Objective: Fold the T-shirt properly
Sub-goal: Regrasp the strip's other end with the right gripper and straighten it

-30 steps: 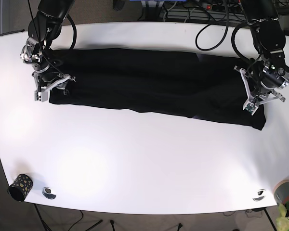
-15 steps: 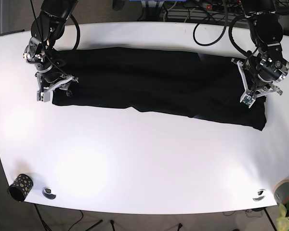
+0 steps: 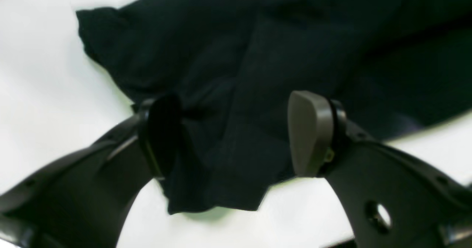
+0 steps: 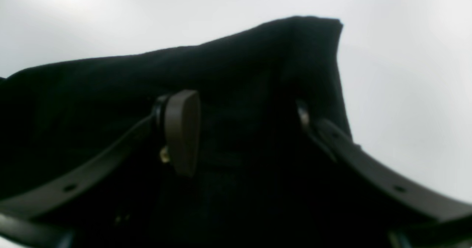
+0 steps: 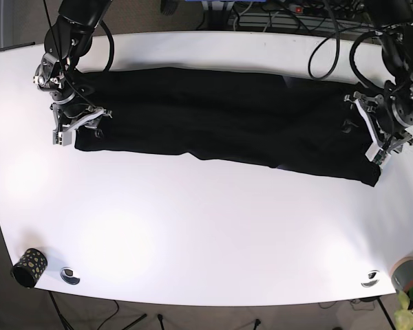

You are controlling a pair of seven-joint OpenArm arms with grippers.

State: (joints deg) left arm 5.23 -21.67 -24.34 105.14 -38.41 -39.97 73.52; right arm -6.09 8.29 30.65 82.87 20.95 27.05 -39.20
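The black T-shirt [image 5: 220,120] lies as a long folded strip across the white table [image 5: 206,227], from far left to right. My left gripper [image 5: 378,141] is at the shirt's right end; in the left wrist view it [image 3: 236,137] stands open, with the cloth's corner [image 3: 221,167] lying under the gap between its fingers. My right gripper [image 5: 74,127] is at the shirt's left end; in the right wrist view it [image 4: 243,130] is half closed, down at the black cloth [image 4: 258,67], whose corner points away from it.
A patterned cup [image 5: 29,267] and a small round fitting [image 5: 70,275] sit at the near left edge. Another round fitting [image 5: 370,278], a grey pot [image 5: 407,273] and a plant are at the near right. Cables run behind the table's far edge.
The left arm has swung outward, toward the right end of the shirt. The right arm has hardly moved. The shirt lies as before.
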